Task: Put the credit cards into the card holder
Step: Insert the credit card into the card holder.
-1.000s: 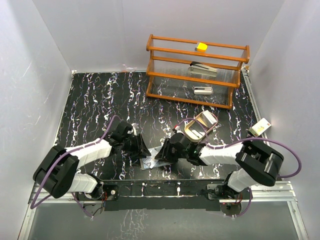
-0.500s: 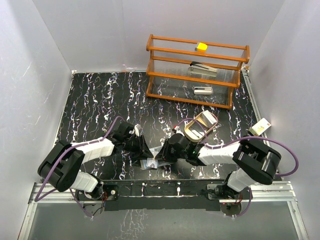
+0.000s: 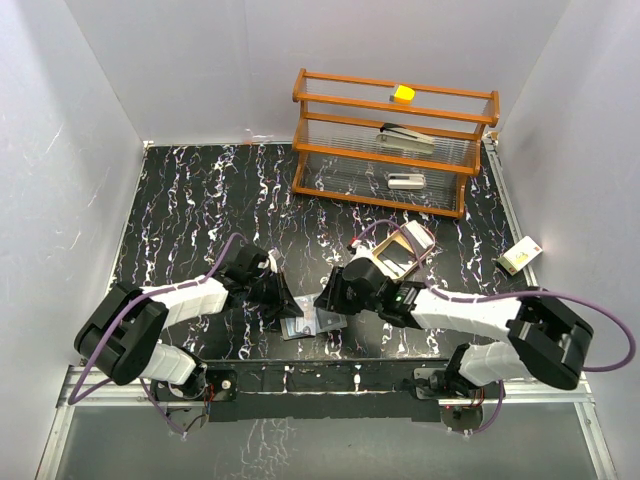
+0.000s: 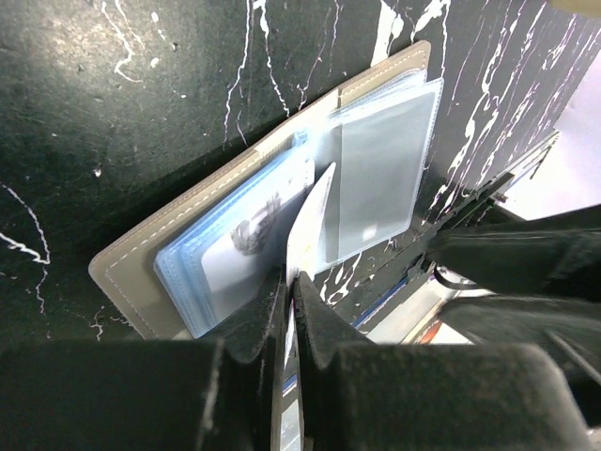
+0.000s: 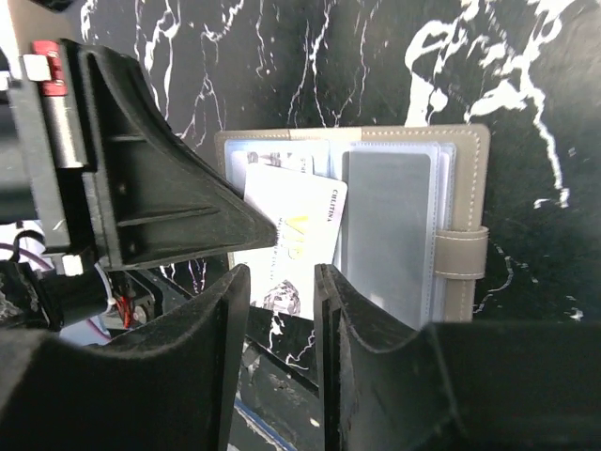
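- Card holder (image 5: pixel 470 178): lying open, flat on the black marbled desk (image 3: pixel 200 200), lower centre of the overhead view, between the two claws.
- Blue cards (image 4: pixel 225 254) are tucked in one half. Clear sleeves (image 5: pixel 385 225) fill the other half, and the closing strap (image 5: pixel 460 252) sticks out past that edge.
- Left claw (image 4: pixel 289 282): fingers together, clamped on a white card (image 5: pixel 299 225). The card is tilted, its far edge down at the holder's middle fold, overlapping the blue cards.
- Right claw (image 5: pixel 279 291): fingers apart, hovering over the holder. The white card shows through the gap, and I cannot tell whether they touch.
- Both claws are close over the holder, tips facing each other.
- Wooden rack (image 3: pixel 395 140): upper right of the overhead view, with a yellow block (image 3: pixel 404 93) on top and a stapler (image 3: pixel 405 138) on a shelf.
- Tan oval tray (image 3: pixel 400 250): just behind the right arm.
- Small box (image 3: pixel 518 256): right edge.
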{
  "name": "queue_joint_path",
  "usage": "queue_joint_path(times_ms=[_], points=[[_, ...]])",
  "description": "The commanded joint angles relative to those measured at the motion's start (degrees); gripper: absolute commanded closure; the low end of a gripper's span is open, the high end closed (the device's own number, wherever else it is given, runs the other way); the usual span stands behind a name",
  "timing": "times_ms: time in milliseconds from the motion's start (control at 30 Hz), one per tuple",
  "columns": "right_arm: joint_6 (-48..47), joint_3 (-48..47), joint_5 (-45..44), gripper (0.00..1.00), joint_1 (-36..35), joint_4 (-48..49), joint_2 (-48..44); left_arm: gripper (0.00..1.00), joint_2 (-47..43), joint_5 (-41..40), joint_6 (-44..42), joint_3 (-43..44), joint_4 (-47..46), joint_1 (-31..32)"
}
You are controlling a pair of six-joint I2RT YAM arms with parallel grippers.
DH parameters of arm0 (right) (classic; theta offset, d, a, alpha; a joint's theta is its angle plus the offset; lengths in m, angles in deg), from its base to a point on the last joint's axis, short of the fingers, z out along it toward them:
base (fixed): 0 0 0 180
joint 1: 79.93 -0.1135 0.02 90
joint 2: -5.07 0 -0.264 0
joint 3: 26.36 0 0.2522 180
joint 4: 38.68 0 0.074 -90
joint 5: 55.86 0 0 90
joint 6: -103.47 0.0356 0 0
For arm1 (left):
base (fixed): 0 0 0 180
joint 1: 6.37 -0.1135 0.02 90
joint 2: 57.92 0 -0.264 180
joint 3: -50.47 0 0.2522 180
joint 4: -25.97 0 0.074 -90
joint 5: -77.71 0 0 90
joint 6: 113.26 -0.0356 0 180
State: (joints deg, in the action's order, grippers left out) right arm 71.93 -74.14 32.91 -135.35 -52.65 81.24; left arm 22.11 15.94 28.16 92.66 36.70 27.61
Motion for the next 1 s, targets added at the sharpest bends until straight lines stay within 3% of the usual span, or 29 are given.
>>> queue_joint_path(times_ms=[0, 100, 333, 667, 967], points=[[-7.44, -2.8, -7.69, 0.66, -0.15, -6.93, -4.67, 0.98, 0.35, -2.68, 0.29, -0.79, 0.57, 0.28], [-9.27, -2.07, -9.92, 0.64, 0.88, -8.86, -5.89, 0.99, 0.55, -2.75, 1.25, -1.04, -0.28, 0.21], [-13.79, 0.88, -5.32, 0.63, 5.58, -5.65, -4.52, 1.0, 1.11, -1.71, 4.2, -3.03, -5.84, 0.21], [-10.67, 5.48, 2.73, 0.79, 5.87, 2.22, 0.77, 1.0, 3.38, -1.2, 6.2, -4.19, -12.8, 0.26], [-8.39, 7.83, 3.58, 0.84, 5.77, 3.9, 0.4, 1.0, 4.54, -1.98, 6.67, -4.65, -16.12, 0.21]])
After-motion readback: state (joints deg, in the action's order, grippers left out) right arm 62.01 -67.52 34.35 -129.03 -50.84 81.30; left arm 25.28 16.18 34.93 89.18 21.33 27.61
